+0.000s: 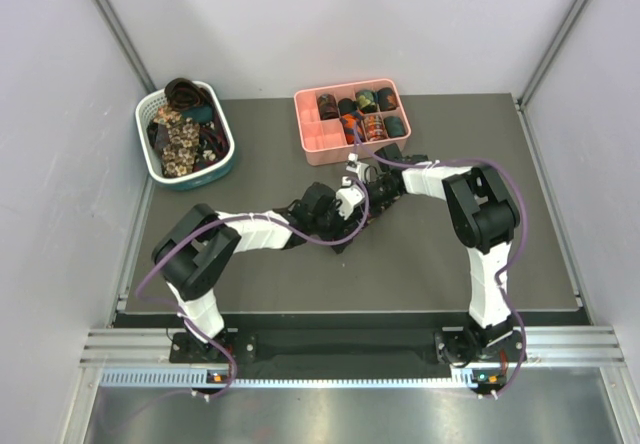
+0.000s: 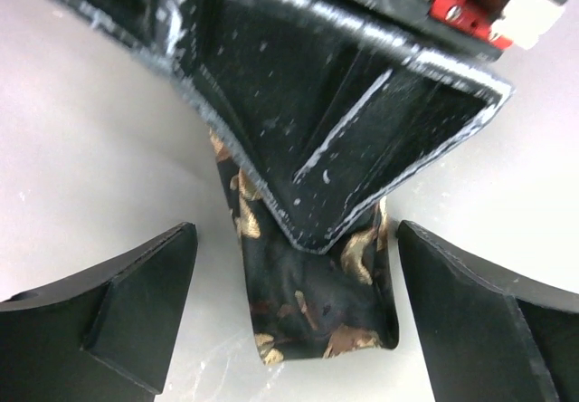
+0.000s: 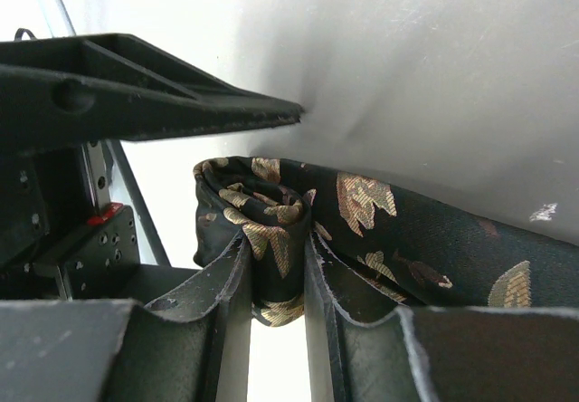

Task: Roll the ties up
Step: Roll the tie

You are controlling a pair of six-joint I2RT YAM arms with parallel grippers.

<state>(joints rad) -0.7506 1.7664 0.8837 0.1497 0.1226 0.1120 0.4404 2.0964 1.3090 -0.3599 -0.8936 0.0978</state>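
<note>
A dark tie with beige floral print (image 2: pixel 308 320) lies on the table between the two arms at mid-table. My left gripper (image 2: pixel 297 275) is open, one finger on each side of the tie's end, not touching it. My right gripper (image 3: pixel 276 248) is shut on a partly coiled section of the same tie (image 3: pixel 271 230); the tie's strip runs off to the right (image 3: pixel 434 239). The right gripper's scuffed black finger (image 2: pixel 344 121) covers the tie's upper part in the left wrist view. In the top view both grippers meet, left (image 1: pixel 338 216) and right (image 1: pixel 358 189).
A pink divided tray (image 1: pixel 318 144) at the back centre holds several rolled ties (image 1: pixel 372 104). A white-and-teal slotted basket (image 1: pixel 150 159) at the back left holds several loose ties (image 1: pixel 180 129). The left gripper's finger (image 3: pixel 136 94) sits close above the coil.
</note>
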